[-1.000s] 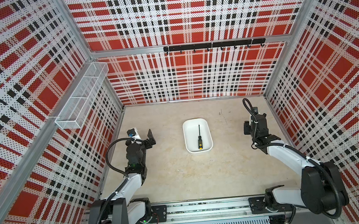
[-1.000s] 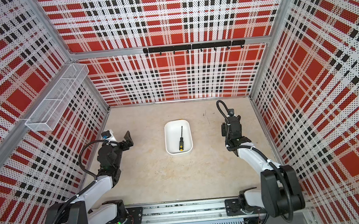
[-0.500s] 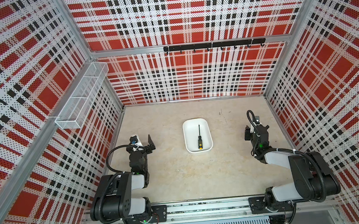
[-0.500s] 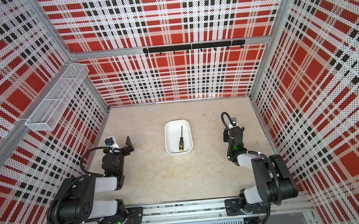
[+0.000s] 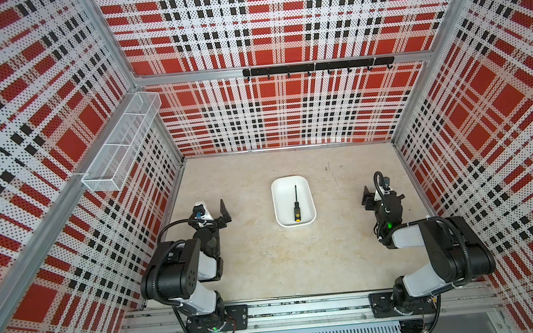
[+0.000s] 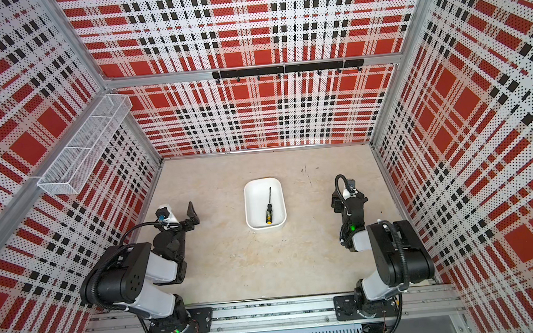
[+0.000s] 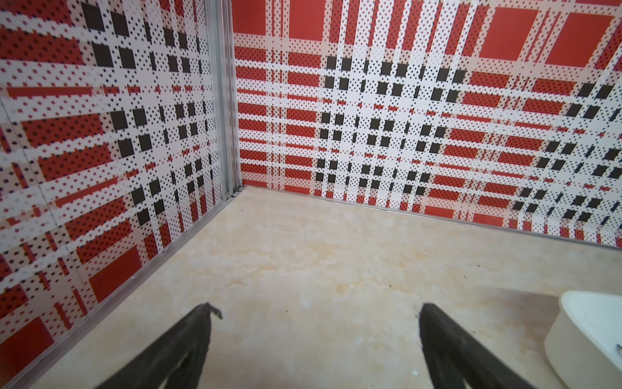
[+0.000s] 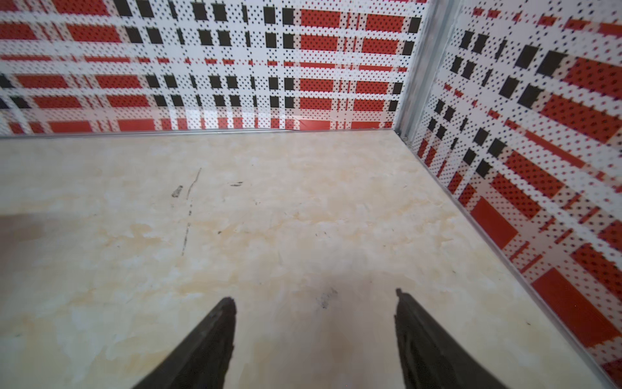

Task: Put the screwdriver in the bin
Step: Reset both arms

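White plastic: one bin (image 5: 277, 192), mid-table in both top views, between the two arms and well apart from each. One screwdriver (image 5: 296, 204) lies flat inside it along the bin's length. Its yellow-capped handle is toward the arm bases and its dark shaft points at the back wall.

Count from where I sit:
- two arms, both folded low near the front rail
- two grippers
- one wire basket (image 5: 120, 146) with three compartments, on the left wall
- one black hook rail (image 5: 317, 67) on the back wall
- one beige marbled tabletop (image 5: 266, 265)

Left gripper (image 7: 318, 310): the jaws stand wide apart with only bare tabletop between them, so it is holding nothing. Right gripper (image 8: 314, 298): the same, spread wide over the table and empty.

View differences:
- I can only read the screwdriver clearly in the top views (image 6: 268, 206).
- The left wrist camera catches one rounded corner of the bin (image 7: 585, 336) at the frame edge. A speck at the bin's edge there is too small to call.
- The right wrist camera gets tabletop, a wall corner and some dark scuff marks (image 8: 188, 208). The same marks show faintly behind the bin in a top view (image 6: 306, 170).
- The basket and hook rail appear only from above.
- The finger spread is plain in the wrist views. From above I make out one left finger (image 5: 224, 208), and the right pair is hard to separate.
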Available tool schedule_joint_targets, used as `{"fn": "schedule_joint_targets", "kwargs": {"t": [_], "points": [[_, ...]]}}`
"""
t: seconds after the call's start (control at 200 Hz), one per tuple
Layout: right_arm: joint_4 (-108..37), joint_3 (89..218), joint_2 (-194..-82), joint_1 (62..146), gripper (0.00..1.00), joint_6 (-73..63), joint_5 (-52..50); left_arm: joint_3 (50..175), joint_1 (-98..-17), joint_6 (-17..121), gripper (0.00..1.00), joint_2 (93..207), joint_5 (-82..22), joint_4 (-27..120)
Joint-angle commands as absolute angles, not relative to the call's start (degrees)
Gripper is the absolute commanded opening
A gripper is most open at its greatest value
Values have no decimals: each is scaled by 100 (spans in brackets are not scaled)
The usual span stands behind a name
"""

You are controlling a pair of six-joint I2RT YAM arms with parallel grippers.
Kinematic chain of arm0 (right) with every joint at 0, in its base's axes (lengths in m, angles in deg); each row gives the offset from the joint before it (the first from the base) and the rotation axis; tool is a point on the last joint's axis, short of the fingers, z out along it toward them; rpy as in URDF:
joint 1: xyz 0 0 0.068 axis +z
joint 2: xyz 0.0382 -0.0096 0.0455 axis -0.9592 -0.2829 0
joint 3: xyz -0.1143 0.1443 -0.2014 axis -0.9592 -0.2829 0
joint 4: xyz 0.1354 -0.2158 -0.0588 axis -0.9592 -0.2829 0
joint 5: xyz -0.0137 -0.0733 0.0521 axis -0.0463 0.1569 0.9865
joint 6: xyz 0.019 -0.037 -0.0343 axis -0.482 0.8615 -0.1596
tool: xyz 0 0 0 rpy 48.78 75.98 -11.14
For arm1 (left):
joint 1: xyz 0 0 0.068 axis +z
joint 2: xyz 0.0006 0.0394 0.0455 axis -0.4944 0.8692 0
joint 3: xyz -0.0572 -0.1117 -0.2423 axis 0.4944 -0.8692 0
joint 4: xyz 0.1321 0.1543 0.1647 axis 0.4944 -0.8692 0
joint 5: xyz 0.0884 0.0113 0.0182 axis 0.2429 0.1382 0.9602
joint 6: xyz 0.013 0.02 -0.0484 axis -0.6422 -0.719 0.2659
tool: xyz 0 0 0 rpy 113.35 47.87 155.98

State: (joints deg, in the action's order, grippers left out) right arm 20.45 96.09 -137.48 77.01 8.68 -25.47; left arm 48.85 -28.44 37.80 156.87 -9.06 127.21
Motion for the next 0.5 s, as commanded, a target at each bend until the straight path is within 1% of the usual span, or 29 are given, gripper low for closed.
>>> {"fn": "schedule_joint_targets", "kwargs": {"t": [0.0, 0.01, 0.025, 0.25, 0.496], "points": [[2406, 9585, -13802, 7660, 94, 898, -2406, 5137, -2909, 3710, 98, 15676, -670, 12370], [2412, 9581, -13801, 7663, 99, 903, -2340, 5141, -2910, 3703, 98, 15677, -671, 12372], [2410, 9579, -13804, 7660, 100, 904, -2314, 5141, -2903, 3705, 98, 15677, -669, 12369], [2941, 9373, -13971, 7630, 100, 934, -2175, 5143, -2902, 3702, 98, 15683, -674, 12371], [2965, 9365, -13979, 7629, 100, 939, -2175, 5141, -2903, 3701, 98, 15669, -669, 12373]]}}
